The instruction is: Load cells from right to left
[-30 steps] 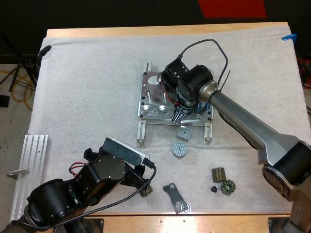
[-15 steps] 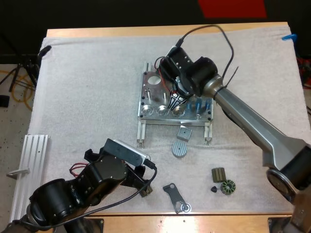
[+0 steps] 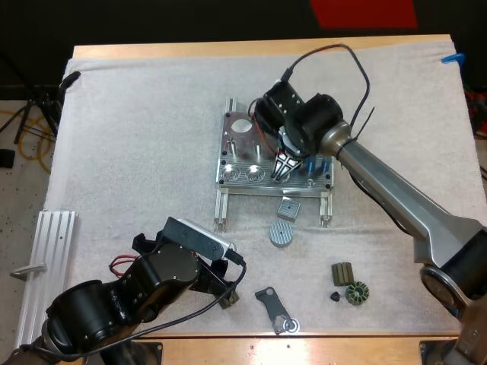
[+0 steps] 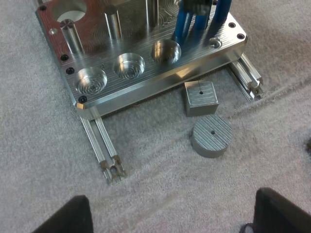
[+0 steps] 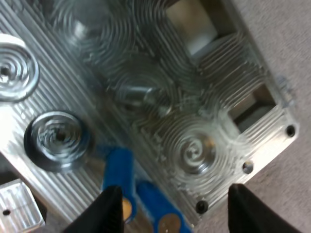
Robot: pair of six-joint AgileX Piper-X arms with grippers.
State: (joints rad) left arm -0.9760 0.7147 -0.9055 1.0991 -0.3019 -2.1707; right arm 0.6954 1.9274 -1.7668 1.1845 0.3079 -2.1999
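The metal fixture (image 3: 242, 161) lies mid-mat, with three round empty holes along its front row (image 4: 129, 65). Bright blue cylinders (image 3: 318, 164) stand at its right end, also seen as blue cylinders (image 4: 194, 22) and blue cylinders (image 5: 119, 170). My right gripper (image 3: 282, 170) hangs open just above the front row, beside the blue cylinders, its fingers (image 5: 106, 209) apart with nothing gripped. My left gripper (image 4: 170, 218) is open and high over bare mat in front of the fixture (image 4: 146, 77), at the left arm's end (image 3: 225, 292).
A square metal block (image 3: 288, 207) and a ribbed round disc (image 3: 281, 233) lie in front of the fixture. A dark bracket (image 3: 274, 308), a dark block (image 3: 342, 272) and a small gear (image 3: 356, 293) sit near the front edge. An aluminium rail (image 3: 49, 258) lies at the left.
My right gripper rose off the fixture's front row, uncovering its third hole, then shifted slightly right towards the blue cylinders. The left arm has not moved.
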